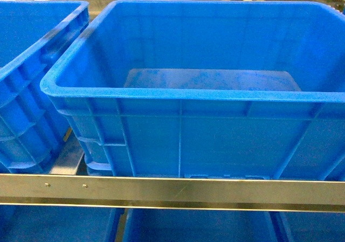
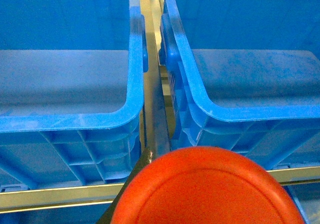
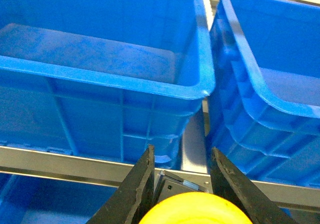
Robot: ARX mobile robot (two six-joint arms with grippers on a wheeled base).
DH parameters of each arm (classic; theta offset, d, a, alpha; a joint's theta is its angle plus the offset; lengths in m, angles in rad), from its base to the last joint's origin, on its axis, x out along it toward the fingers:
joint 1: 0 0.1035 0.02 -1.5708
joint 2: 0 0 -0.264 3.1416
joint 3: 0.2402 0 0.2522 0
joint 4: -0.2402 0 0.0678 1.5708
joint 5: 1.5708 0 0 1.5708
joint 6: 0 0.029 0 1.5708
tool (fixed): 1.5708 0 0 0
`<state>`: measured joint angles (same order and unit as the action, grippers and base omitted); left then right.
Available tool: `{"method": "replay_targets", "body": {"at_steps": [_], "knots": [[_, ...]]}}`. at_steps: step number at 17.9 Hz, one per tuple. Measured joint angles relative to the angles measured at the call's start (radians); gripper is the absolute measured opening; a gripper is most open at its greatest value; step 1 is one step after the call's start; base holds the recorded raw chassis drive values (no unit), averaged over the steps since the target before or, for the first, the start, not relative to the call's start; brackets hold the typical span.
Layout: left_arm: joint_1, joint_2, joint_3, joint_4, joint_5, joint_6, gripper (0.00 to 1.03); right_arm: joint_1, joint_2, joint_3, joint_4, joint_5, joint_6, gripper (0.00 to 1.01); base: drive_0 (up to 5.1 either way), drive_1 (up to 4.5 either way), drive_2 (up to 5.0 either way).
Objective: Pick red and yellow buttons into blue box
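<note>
Red button (image 2: 207, 189) fills the foot of the left wrist view, cap up, carried at the left end effector; fingers hidden behind the cap, so grip not verifiable, though presumably closed on the base. Held short of the boxes, over the metal rail (image 2: 55, 196), between two box rims.

Yellow button (image 3: 195, 210) seated between the dark fingers (image 3: 135, 184) of the right end effector (image 3: 182, 184), closed against its base, cap up. Likewise held back from the near box wall, below rim height. Judged: both loads raised for carrying over the rim, release not yet due.

Centre box (image 1: 183, 94) on the shelf, open top, floor bare in the part seen, scuffed pale. Left box (image 1: 38, 59) touching or just beside it; inside not visible in the head view. Neither end effector visible in the head view. More blue below the rail, contents not discernible.
</note>
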<state>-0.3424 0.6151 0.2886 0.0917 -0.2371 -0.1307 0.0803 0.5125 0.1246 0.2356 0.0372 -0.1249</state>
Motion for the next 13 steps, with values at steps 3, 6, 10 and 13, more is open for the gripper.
{"method": "replay_targets", "body": {"at_steps": [3,6,10,13], "knots": [[0.0,0.0,0.0,-0.001,0.0,0.0,0.25,0.056,0.112,0.077,0.038,-0.002,0.0,0.3,0.0,0.0,0.0],[0.0,0.0,0.0,0.0,0.0,0.0,0.25,0.071,0.188,0.156,0.074,-0.008,0.0,0.3,0.0,0.0,0.0],[0.0,0.0,0.0,0.0,0.0,0.0,0.25,0.071,0.282,0.283,0.116,-0.042,0.0,0.3,0.0,0.0,0.0],[0.0,0.0,0.0,0.0,0.0,0.0,0.25,0.093,0.369,0.374,0.148,-0.061,-0.003,0.3,0.0,0.0,0.0]]}}
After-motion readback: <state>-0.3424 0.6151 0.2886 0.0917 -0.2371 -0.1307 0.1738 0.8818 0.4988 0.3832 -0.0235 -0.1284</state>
